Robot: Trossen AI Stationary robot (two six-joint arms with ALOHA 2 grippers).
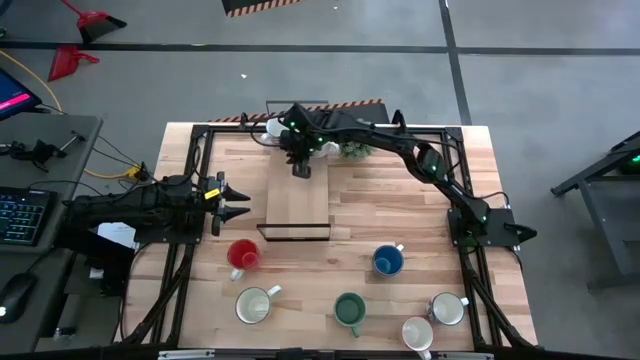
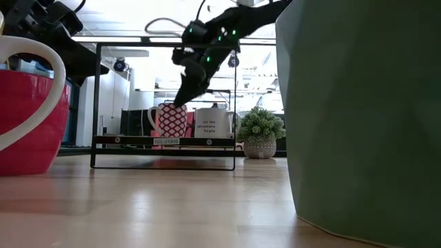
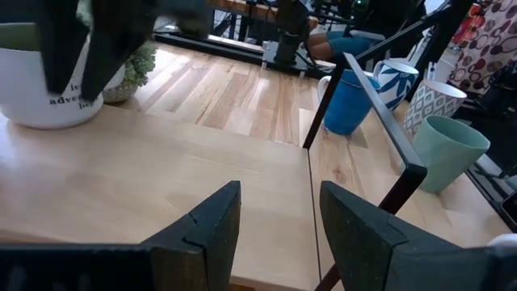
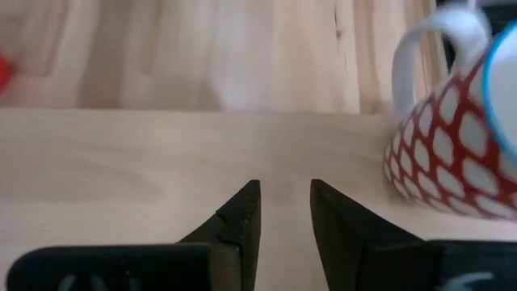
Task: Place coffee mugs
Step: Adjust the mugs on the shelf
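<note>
- Jaws of both grippers stand spread with a clear gap between the fingers; neither pinches anything.
- Right gripper (image 1: 300,168) hangs over the far end of the raised wooden shelf (image 1: 297,205), at 12 o'clock from the table centre, pointing down. Its wrist view shows bare shelf board between its fingers (image 4: 238,222) and a red-and-white lattice mug (image 4: 452,153) just beside them, not touching.
- Low view: that lattice mug (image 2: 170,120) stands upright on the shelf, next to a white mug with lettering (image 2: 212,122); small potted plant (image 2: 260,133) sits beside the shelf's black frame.
- Left gripper (image 1: 232,200) waits at 9 o'clock, level with the shelf's left edge, fingers (image 3: 212,230) aimed across the shelf board.
- Mugs on the wooden table (image 1: 420,200), near side, all upright:
  - red mug (image 1: 243,256) at 7 o'clock, close to the shelf's near corner;
  - blue mug (image 1: 388,261) at 5 o'clock;
  - white mug (image 1: 254,306) in front of the red one;
  - green mug (image 1: 349,310) at 6 o'clock;
  - two more white mugs (image 1: 447,309) (image 1: 417,333) near the 5 o'clock corner, just beside each other.
</note>
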